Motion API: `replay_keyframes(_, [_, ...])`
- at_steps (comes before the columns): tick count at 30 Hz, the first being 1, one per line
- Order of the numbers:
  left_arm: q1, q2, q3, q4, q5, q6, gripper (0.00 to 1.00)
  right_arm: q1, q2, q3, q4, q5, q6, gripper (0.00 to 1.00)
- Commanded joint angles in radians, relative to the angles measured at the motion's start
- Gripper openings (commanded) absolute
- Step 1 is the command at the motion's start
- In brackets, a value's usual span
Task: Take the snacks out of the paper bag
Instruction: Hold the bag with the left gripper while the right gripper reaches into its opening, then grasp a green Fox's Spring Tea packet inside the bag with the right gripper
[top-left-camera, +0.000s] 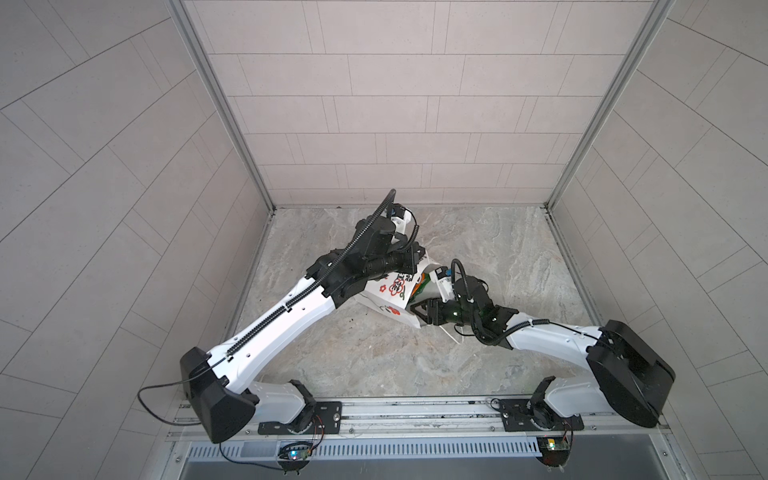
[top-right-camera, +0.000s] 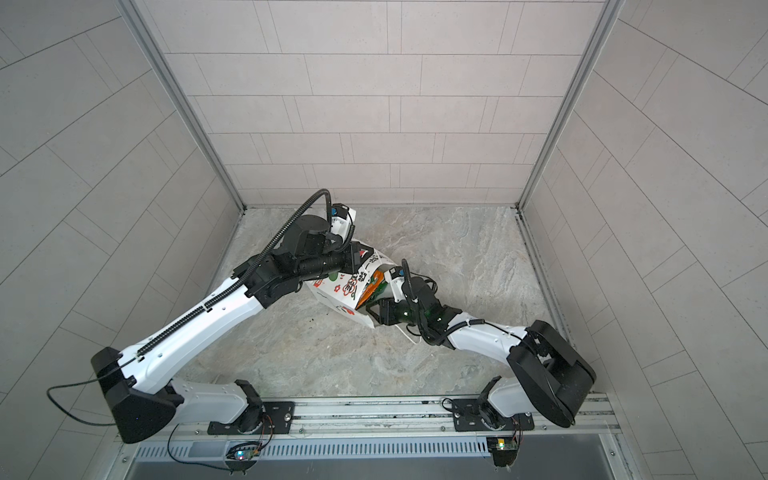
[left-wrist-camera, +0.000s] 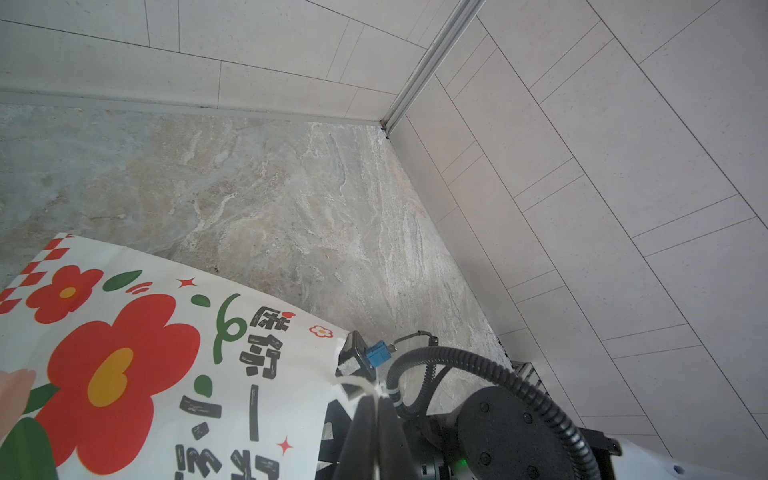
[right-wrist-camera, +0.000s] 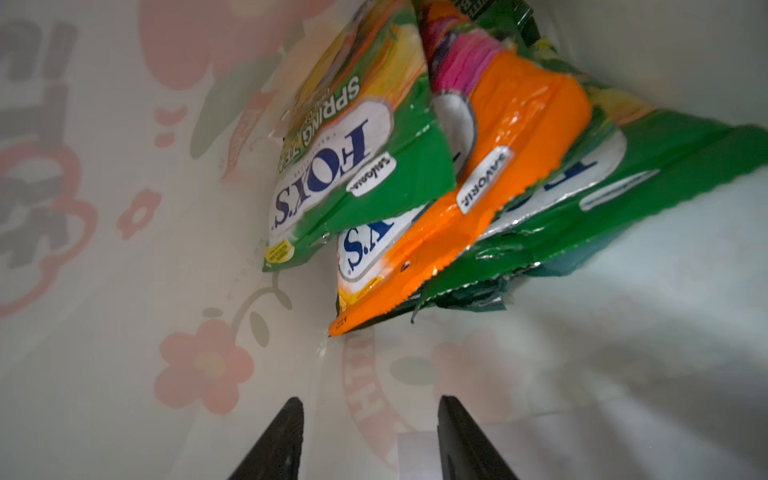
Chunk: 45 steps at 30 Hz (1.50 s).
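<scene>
None of the snacks (right-wrist-camera: 519, 145) out; left pincer (left-wrist-camera: 376, 409) pinches paper bag (left-wrist-camera: 299, 374), my right pincer (right-wrist-camera: 370, 401) spread inside, empty.

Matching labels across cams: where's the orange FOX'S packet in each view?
Top view: orange packet, a sliver in the paper bag mouth, mid-frame.
Top view: same sliver, same mouth.
Left wrist: not in it; only the bag's outside shows.
Right wrist: centre, partly overlapped by a green packet.
Shared landmark: the bag's red flowers.
</scene>
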<state>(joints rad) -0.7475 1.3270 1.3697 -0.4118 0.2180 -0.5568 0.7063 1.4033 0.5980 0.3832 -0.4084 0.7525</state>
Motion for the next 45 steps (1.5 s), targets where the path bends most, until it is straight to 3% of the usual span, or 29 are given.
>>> replay_keyframes(1, [-0.005,-0.037,-0.005,0.005,0.013,0.019,0.00,0.016,0.037,0.050,0.115,0.048,0.067,0.47])
replay_keyframes(8, [-0.006,-0.047,-0.006,-0.007,0.019,0.023,0.00,0.029,0.104,0.048,0.279,0.092,0.163,0.45])
replay_keyframes(14, [-0.007,-0.053,-0.006,-0.017,0.029,0.036,0.00,0.054,0.122,0.039,0.330,0.214,0.225,0.45])
replay_keyframes(25, [-0.009,-0.060,-0.006,-0.027,0.039,0.043,0.00,0.080,0.128,0.055,0.275,0.369,0.296,0.49])
replay_keyframes(30, [-0.012,-0.060,-0.005,-0.027,0.044,0.044,0.00,0.079,0.132,0.084,0.225,0.387,0.301,0.53])
replay_keyframes(45, [-0.018,-0.058,0.000,-0.035,0.056,0.051,0.00,0.079,0.199,0.169,0.178,0.382,0.300,0.53])
